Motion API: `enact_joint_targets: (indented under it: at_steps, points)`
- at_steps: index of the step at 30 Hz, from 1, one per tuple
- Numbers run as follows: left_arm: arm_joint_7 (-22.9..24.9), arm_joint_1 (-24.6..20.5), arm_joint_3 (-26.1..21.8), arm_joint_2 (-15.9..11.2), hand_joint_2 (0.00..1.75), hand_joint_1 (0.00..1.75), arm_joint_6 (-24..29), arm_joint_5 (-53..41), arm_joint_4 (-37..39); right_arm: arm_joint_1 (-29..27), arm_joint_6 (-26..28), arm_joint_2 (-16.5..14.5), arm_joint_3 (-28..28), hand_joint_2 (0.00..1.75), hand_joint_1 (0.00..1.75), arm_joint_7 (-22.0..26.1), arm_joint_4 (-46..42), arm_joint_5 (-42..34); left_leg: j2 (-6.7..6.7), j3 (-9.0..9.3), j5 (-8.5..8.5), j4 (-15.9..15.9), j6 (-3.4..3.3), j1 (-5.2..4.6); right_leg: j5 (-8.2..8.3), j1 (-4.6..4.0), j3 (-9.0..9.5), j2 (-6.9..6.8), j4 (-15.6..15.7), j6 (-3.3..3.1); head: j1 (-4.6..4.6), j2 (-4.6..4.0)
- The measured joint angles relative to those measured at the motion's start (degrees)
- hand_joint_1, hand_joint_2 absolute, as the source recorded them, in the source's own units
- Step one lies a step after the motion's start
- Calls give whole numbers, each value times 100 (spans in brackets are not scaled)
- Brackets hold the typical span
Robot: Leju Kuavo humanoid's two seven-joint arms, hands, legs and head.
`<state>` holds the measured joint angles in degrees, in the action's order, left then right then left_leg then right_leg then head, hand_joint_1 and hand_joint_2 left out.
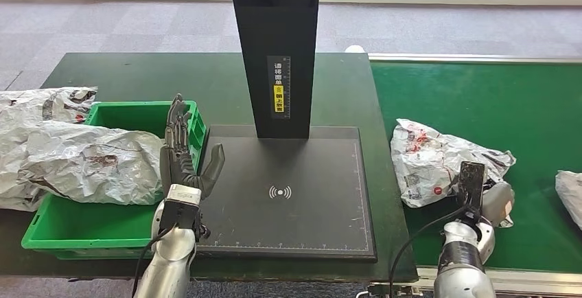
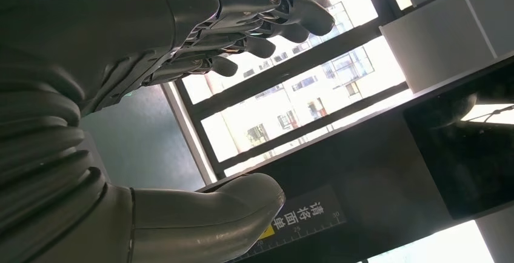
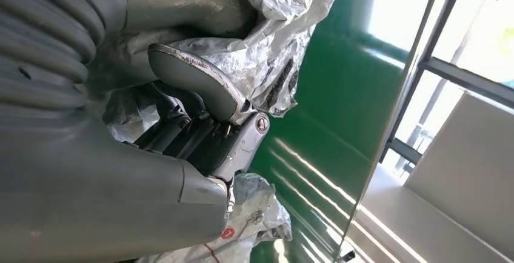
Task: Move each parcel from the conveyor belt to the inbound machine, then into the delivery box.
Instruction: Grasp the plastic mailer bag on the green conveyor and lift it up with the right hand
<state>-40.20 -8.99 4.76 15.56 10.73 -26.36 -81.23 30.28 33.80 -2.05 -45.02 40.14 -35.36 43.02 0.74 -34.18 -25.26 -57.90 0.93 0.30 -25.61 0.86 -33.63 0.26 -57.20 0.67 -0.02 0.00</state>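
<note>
A crumpled silver-white parcel lies on the green conveyor belt near its left edge. My right hand is at the parcel's near right side. In the right wrist view the right hand has its thumb and curled fingers closed around the parcel's wrap. My left hand stands upright with fingers spread and holds nothing, between the green delivery box and the inbound machine's black plate. In the left wrist view the left hand is empty, with the machine's column beyond it.
A large silver parcel lies in the green box, and more parcels are heaped to its left. The machine's black column rises from the plate's far edge. Another parcel lies at the conveyor's right edge.
</note>
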Motion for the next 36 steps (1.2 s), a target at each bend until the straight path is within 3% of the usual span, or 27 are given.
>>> enact_joint_targets:
  at_steps: [6,12,18,27,36]
  points:
    - [0,-15,-2,4,175,0,-23,-92,73,-686,29,-257,813,175,175,4,-1449,-1890,9,-2,-1,0,1,0,-2,0,-2,-3,-1,2,0,0]
    - [1,-29,-1,9,175,0,-15,-93,145,-1346,-92,-494,1870,175,175,5,-3096,-2581,-2,-2,-3,2,3,1,-6,-1,-7,1,-1,-1,0,0]
    - [1,-30,-1,7,175,0,9,-66,166,-1744,-1247,-697,2803,175,175,5,-4184,-3002,-7,-1,-2,3,3,1,-5,-1,-6,5,-4,-1,0,0]
    - [1,-141,92,9,175,0,139,-154,319,-1942,-2793,-1035,4101,175,175,2,-4574,-3435,-14,1,-1,3,3,5,-5,-3,-6,11,-5,-2,0,0]
    - [1,-172,120,11,175,0,184,-152,388,-1959,-3039,-1142,4468,175,175,1,-4566,-3475,-12,-2,-2,3,3,4,-5,-3,-7,11,-3,-2,0,0]
